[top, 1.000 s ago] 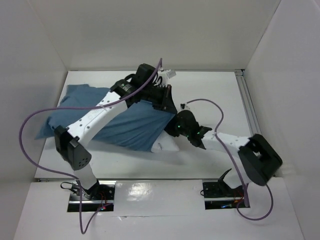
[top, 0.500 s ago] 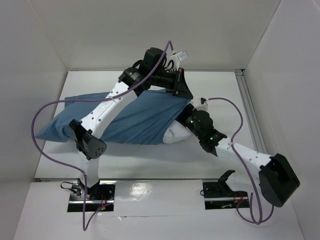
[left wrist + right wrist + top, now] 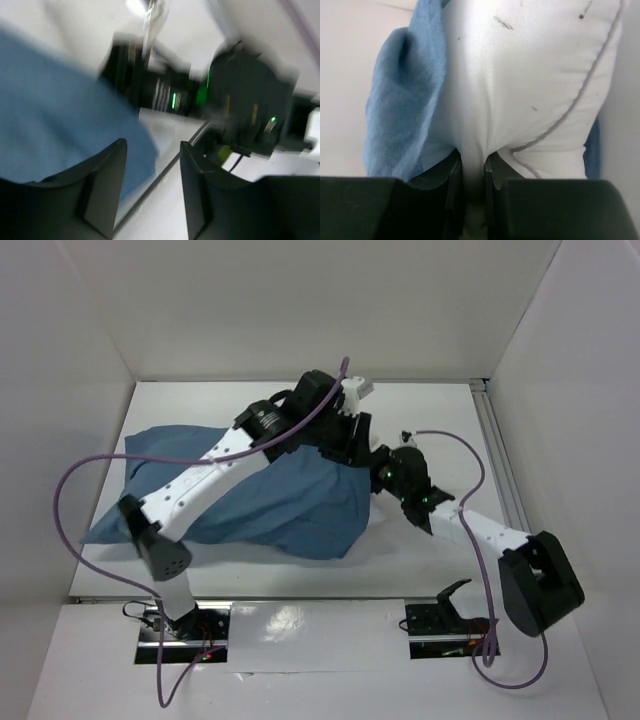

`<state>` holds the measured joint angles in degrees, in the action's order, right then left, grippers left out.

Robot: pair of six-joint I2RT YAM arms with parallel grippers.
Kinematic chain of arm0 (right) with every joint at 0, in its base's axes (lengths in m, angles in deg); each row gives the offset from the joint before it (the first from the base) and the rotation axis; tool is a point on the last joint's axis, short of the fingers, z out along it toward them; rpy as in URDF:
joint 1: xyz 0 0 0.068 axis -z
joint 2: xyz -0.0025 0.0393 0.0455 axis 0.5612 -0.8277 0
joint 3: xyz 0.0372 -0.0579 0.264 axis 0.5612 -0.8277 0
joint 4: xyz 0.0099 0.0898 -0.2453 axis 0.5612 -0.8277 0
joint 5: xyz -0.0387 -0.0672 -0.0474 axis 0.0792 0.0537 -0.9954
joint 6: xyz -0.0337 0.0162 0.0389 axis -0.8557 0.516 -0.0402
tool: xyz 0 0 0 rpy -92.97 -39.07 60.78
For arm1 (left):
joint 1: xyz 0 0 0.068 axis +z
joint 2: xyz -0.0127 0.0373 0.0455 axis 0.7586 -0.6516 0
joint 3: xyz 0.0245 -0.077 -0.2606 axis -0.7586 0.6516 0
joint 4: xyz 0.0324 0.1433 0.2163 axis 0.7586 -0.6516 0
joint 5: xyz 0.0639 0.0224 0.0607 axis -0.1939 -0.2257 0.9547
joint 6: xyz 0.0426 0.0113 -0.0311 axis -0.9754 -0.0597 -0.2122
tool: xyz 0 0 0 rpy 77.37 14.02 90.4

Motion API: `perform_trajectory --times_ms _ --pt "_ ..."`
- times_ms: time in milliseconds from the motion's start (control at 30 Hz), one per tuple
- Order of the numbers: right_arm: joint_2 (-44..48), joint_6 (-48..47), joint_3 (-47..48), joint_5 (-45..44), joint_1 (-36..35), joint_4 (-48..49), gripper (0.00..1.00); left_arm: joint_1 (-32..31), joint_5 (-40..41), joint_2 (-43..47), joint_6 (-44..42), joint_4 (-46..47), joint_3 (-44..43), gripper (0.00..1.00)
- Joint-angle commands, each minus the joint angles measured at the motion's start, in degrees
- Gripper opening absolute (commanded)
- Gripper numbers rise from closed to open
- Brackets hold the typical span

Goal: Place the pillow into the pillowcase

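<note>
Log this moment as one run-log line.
pillow: mostly inside pillowcase | right pincer: shut on pillow | left pincer: open, beside pillowcase

My overhead view is bright and even, with glare at the near edge of the desk (image 3: 430, 410). The left wrist picture is much blurred; the right one shows the pillow (image 3: 530, 75) sharp.

White worktop (image 3: 440, 410), one big blue bundle lying on it.
The pillowcase (image 3: 290, 505) sprawls over the left and middle of the worktop, plump and wrinkled, one pointed corner reaching close to the left edge. And at its right end, seen from the right wrist, the pillow (image 3: 530, 75) bulges white out of the blue cloth.
</note>
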<state>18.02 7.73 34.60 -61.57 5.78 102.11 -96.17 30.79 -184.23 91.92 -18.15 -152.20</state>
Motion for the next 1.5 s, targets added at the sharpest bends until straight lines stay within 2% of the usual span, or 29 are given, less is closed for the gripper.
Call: perform_trajectory --times_ms 0,33,67,133,200,300,400,533,600,667,700,733,800,833,900,1033,1200,1300,1333,1467 --pt "-5.70 -11.36 14.20 11.52 4.45 -11.74 0.19 -2.91 19.15 13.70 -0.15 -5.75 9.47 0.55" --pt "-6.34 -13.50 16.08 12.09 4.98 -18.74 0.31 -3.44 20.90 16.01 1.18 -5.75 12.63 0.55" --pt "-5.47 -16.74 17.06 12.09 4.98 -21.16 0.54 -4.23 24.32 18.12 2.50 -5.75 18.41 0.60" --pt "-2.67 -18.78 16.46 11.22 4.98 -26.77 0.72 -4.76 27.50 23.73 6.37 -7.23 23.28 0.73" --pt "2.93 -21.24 15.05 10.08 5.59 -30.22 0.83 -4.76 33.12 27.00 9.09 -9.25 28.80 0.76" --pt "8.40 -22.65 12.06 7.70 6.30 -36.90 0.89 -4.24 40.23 32.81 14.28 -13.30 34.52 0.76" --pt "13.60 -24.85 9.34 9.36 7.52 -38.59 0.93 -2.75 45.51 35.97 19.99 -17.68 38.05 0.76" --pt "11.51 -27.32 8.80 12.88 7.53 -39.12 0.93 1.73 47.90 36.51 26.23 -19.81 45.70 0.73" --pt "9.75 -28.01 8.10 14.19 7.53 -36.75 0.93 3.49 46.69 36.51 25.20 -17.54 48.51 0.73" --pt "7.11 -28.02 6.27 17.34 6.92 -33.95 0.88 6.04 44.84 34.76 21.70 -11.49 52.12 0.73" --pt "6.23 -28.02 6.26 19.02 6.91 -30.71 0.79 6.83 43.44 34.14 20.11 -9.20 52.82 0.73" --pt "4.83 -28.02 6.25 20.17 6.39 -29.89 0.47 7.45 41.77 33.53 19.13 -7.09 53.53 0.69" --pt "4.82 -26.71 5.64 20.18 4.12 -28.75 0.11 8.94 39.22 30.64 14.33 -0.52 53.53 0.58" --pt "4.82 -26.70 5.12 20.18 3.32 -28.14 0.00 9.47 38.16 29.32 13.33 1.00 51.36 0.50" --pt "7.27 -25.30 3.45 20.18 0.95 -26.82 0.00 9.47 35.79 26.07 10.10 3.99 48.28 0.46" --pt "12.63 -22.49 1.60 19.22 -3.89 -25.58 0.00 9.47 33.67 17.11 5.77 4.71 38.00 0.46" --pt "17.29 -16.96 -0.86 14.66 -10.39 -23.56 0.00 8.95 32.09 14.71 -0.82 5.50 27.44 0.54" --pt "17.30 -14.85 0.27 10.53 -12.86 -22.25 0.00 8.42 30.69 17.94 -3.29 3.23 26.20 0.62" --pt "17.30 -14.31 0.80 9.64 -12.86 -22.24 0.00 8.42 29.90 19.27 -3.29 2.09 26.72 0.68" --pt "14.23 -13.08 4.58 8.14 -12.86 -21.45 0.00 3.69 27.87 29.63 -0.22 -1.87 34.96 0.75"
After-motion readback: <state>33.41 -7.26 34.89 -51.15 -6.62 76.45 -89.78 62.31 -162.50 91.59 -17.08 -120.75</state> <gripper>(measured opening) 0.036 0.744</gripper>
